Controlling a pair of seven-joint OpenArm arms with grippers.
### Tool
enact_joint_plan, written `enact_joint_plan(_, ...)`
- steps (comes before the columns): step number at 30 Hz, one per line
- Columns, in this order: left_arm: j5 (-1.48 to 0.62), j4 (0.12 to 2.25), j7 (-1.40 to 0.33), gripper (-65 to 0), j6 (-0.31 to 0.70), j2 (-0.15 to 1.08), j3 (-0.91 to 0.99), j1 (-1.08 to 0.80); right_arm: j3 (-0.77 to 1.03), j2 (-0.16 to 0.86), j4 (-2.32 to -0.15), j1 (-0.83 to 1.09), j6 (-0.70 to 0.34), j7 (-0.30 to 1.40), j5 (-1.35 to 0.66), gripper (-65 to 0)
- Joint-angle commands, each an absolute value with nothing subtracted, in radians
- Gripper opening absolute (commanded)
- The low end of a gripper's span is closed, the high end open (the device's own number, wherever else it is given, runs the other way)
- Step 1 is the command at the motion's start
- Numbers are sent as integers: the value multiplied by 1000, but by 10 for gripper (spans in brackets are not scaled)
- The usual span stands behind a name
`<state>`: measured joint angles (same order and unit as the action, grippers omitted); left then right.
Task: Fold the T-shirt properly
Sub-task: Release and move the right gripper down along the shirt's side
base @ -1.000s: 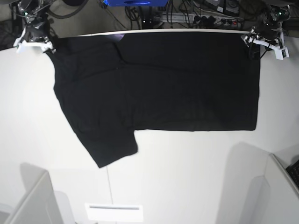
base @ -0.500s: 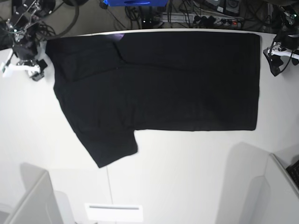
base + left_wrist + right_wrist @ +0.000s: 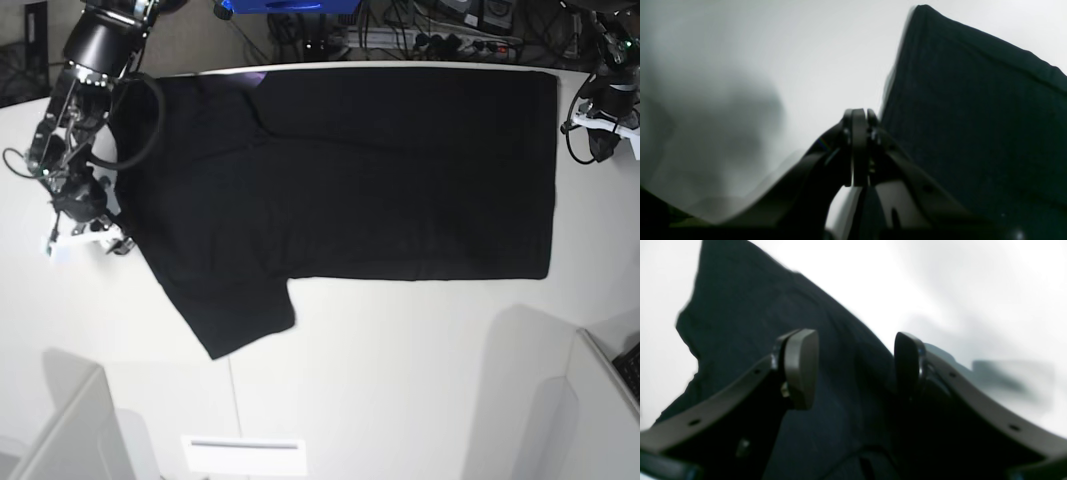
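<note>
— What takes up the most room?

— The white table (image 3: 400, 380). Spread flat on it is the T-shirt (image 3: 380, 170), black and plain on the side that shows, lying sideways along the far edge. One sleeve (image 3: 235, 315) sticks out toward the near side, and a sliver of purple peeks out at the shirt's far edge.

— And the arms?

— The right arm (image 3: 85, 90) reaches down on the left of the base view. Its gripper, the right gripper (image 3: 85, 235), sits low just beside the shirt's edge, near the sleeve. From its wrist camera the jaws stand apart with dark cloth seen between and below them, nothing held.

— The other one?

— The left gripper (image 3: 605, 125) hangs off the opposite end of the shirt, just past the hem corner, over bare table. In its wrist view the jaws are pressed together with nothing between them, and the black cloth lies just to one side, not touching that I can tell.

— Anything else?

— A tangle of cables (image 3: 440, 35) behind the table's far edge.
</note>
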<state>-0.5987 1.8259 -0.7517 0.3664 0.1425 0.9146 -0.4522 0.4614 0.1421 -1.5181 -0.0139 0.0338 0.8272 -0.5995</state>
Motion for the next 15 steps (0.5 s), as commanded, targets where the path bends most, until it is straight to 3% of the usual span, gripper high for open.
enact_joint_plan(1, -608, 1840, -730, -650, 366, 159, 921, -456, 444, 162, -1515, -58, 28, 809, -610, -309)
enact_joint_plan(12, -608, 1837, -728, -650, 366, 159, 923, -455, 182, 274, -1191, -311, 27, 667, -611, -297)
enact_joint_plan(15, -608, 1837, -728, -650, 364, 159, 923, -455, 122, 282, -1072, -404, 27, 651, -611, -236)
